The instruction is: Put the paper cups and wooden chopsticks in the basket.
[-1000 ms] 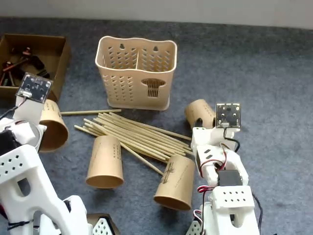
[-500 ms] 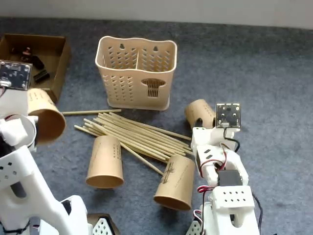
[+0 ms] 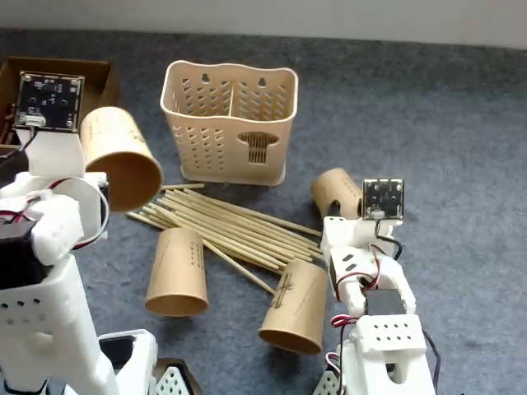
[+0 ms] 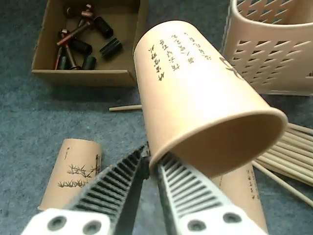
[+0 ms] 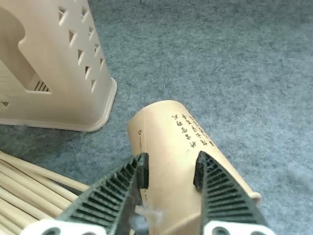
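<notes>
Left pincer (image 4: 152, 164) nipped on rim of tan paper cup (image 3: 122, 156), airborne at 9 o'clock of beige perforated plastic basket (image 3: 235, 136). Suggest: clear wall, tip upright, release. Right pincer (image 5: 168, 169) spread over lying cup (image 5: 183, 129).

Tan cups (image 3: 177, 271), black print; beige perforated basket (image 3: 230, 132); grey carpet (image 3: 428, 123).

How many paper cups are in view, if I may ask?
5: one paper cup held by the left gripper, two lying near the chopsticks, one at the right gripper, one lying below the cardboard box. The basket could hide more.
</notes>
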Motion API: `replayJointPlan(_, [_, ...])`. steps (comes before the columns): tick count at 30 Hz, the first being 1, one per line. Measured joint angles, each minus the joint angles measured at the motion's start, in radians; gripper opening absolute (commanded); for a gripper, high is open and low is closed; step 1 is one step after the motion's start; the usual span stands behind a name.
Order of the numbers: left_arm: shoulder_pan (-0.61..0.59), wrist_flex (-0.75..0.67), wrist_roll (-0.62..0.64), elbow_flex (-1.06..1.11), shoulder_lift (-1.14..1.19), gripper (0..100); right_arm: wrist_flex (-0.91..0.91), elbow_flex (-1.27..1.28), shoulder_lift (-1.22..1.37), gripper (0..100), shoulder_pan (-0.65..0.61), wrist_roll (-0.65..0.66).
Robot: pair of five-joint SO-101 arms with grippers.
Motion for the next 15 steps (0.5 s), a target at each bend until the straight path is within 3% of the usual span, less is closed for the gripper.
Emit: replayJointPlan(15, [0.321, -0.157, 0.140, -0.054, -0.002, 1, -0.018, 0.003, 0.000, 15.9, 0.000, 0.000])
